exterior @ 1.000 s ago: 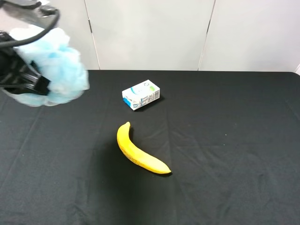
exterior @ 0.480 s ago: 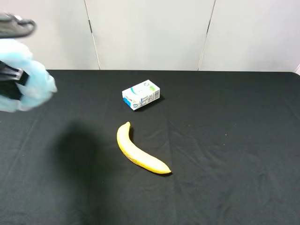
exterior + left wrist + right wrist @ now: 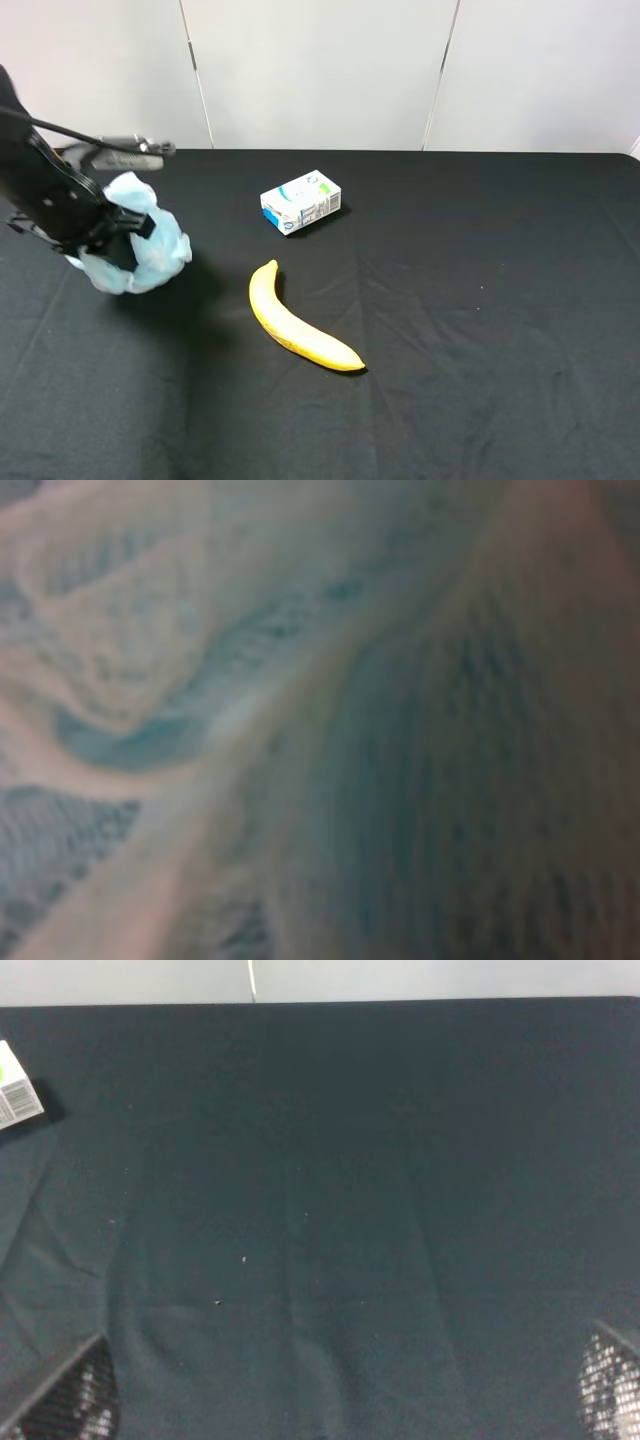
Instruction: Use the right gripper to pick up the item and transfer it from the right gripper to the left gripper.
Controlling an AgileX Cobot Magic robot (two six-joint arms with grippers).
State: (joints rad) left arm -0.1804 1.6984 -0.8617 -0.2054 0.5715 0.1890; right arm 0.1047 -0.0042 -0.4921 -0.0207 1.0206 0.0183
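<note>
The item, a fluffy light-blue and white mesh pouf [image 3: 140,255], hangs low over the left of the black table [image 3: 480,400], at or just above the cloth. My left gripper [image 3: 122,238] is shut on it from the left, and the black arm slants up to the left edge. In the left wrist view the pouf's netting [image 3: 300,730] fills the whole picture and hides the fingers. My right gripper [image 3: 340,1395] is open and empty over bare cloth, with only its two fingertips [image 3: 70,1405] showing at the lower corners. It is out of the exterior view.
A yellow banana [image 3: 295,325] lies mid-table, right of the pouf. A small white-and-blue carton [image 3: 300,201] stands behind it; its corner shows in the right wrist view [image 3: 15,1095]. A white wall backs the table.
My left gripper has swung from high at the picture's left edge down and to the right, carrying the pouf to just over the table. Banana and carton have not moved.
</note>
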